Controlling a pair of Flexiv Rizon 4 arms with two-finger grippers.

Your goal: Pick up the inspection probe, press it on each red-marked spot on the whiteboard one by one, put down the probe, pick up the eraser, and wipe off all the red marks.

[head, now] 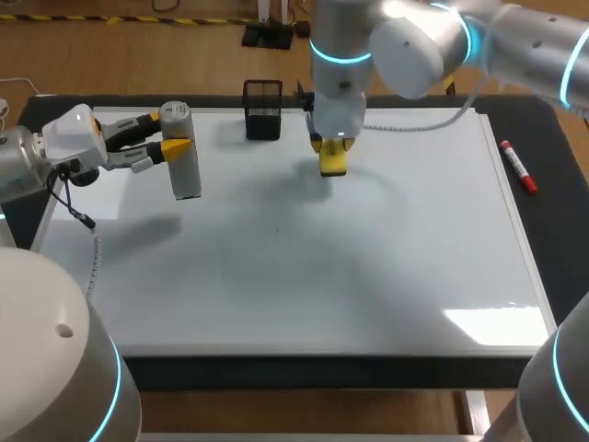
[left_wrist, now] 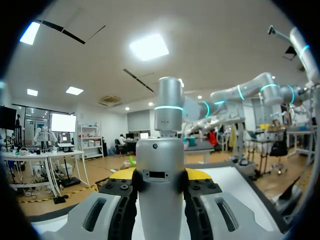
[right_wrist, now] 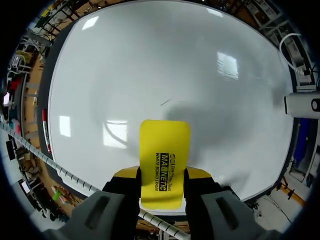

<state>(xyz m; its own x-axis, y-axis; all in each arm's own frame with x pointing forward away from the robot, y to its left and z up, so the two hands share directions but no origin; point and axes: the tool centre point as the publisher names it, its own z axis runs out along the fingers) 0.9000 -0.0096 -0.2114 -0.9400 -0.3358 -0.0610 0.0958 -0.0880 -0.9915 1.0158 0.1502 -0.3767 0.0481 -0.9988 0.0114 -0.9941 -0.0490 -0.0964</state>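
The left claw [head: 173, 147] is clenched on the grey probe [head: 187, 173], holding it upright over the rear left part of the whiteboard [head: 304, 276]. The right claw [head: 332, 147] grasps the yellow eraser [head: 332, 164] between both fingers, near the whiteboard's rear middle and a black holder [head: 263, 112]; I cannot tell whether it touches. A red marker [head: 518, 167] lies on the surface [head: 552, 193] just right of the whiteboard.

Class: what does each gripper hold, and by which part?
The left gripper holds the inspection probe by its upper half; the right gripper holds the yellow eraser by its two sides.
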